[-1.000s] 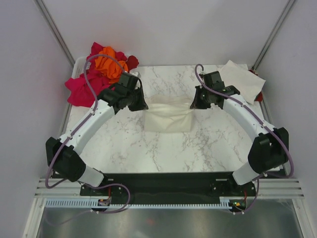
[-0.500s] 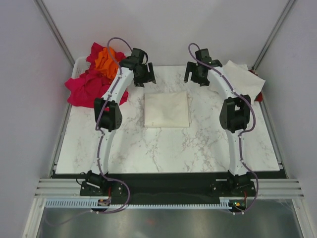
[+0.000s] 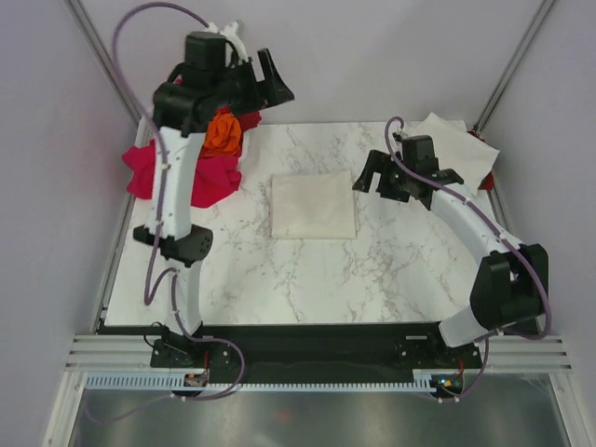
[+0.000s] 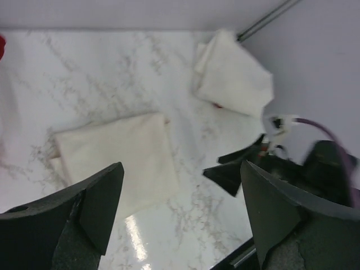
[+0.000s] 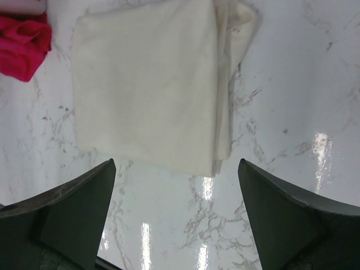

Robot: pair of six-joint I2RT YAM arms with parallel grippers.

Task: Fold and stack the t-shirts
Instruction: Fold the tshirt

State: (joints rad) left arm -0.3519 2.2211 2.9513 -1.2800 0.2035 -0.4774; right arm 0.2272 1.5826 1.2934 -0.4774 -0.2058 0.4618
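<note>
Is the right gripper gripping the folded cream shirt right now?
No, the right wrist view shows the right gripper wide open and the folded cream t-shirt lying flat on the marble table, untouched.

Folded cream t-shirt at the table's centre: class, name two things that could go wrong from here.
1. The folded cream t-shirt shows loose layers along one edge. The open right gripper beside it might pinch only the top layer and undo the fold.
2. The open left gripper is raised near the tangled coloured t-shirts. A grab there could lift several together.
</note>
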